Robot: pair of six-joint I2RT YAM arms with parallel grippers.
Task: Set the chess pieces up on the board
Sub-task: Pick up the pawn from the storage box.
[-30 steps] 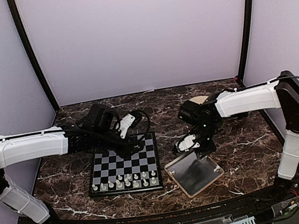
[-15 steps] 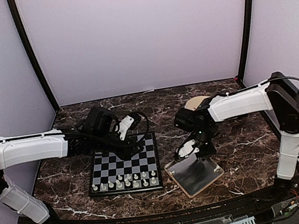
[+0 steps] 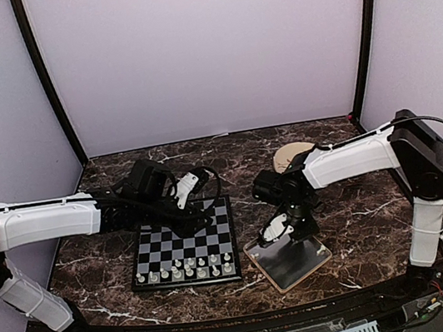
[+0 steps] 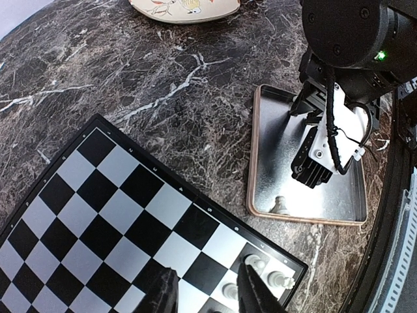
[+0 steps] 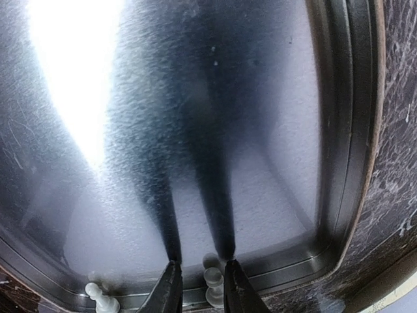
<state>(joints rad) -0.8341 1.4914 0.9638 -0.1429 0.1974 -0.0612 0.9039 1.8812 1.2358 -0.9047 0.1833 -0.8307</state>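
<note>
The black and light-grey board [image 3: 184, 241] lies left of centre, with several white chess pieces [image 3: 189, 267] standing on its two near rows. My left gripper [image 4: 208, 293] hovers low over the board's right part, open and holding nothing; three pieces [image 4: 256, 264] stand by its right finger. My right gripper [image 5: 202, 287] is down in the metal tray [image 3: 300, 261], at its wall. Its jaws stand open on either side of a white pawn [image 5: 213, 282], which sits close to the right finger. A second pawn [image 5: 98, 297] stands further left along the wall.
A round beige plate [image 3: 291, 155] sits behind the right arm, also seen in the left wrist view as the plate [image 4: 182, 8]. In that view the tray [image 4: 306, 208] lies just right of the board [image 4: 98, 208], with the right gripper [image 4: 326, 156] in it. Dark marble table all round.
My right gripper has moved left and down into the tray's corner, and its jaws have narrowed around the pawn. The left arm has barely moved.
</note>
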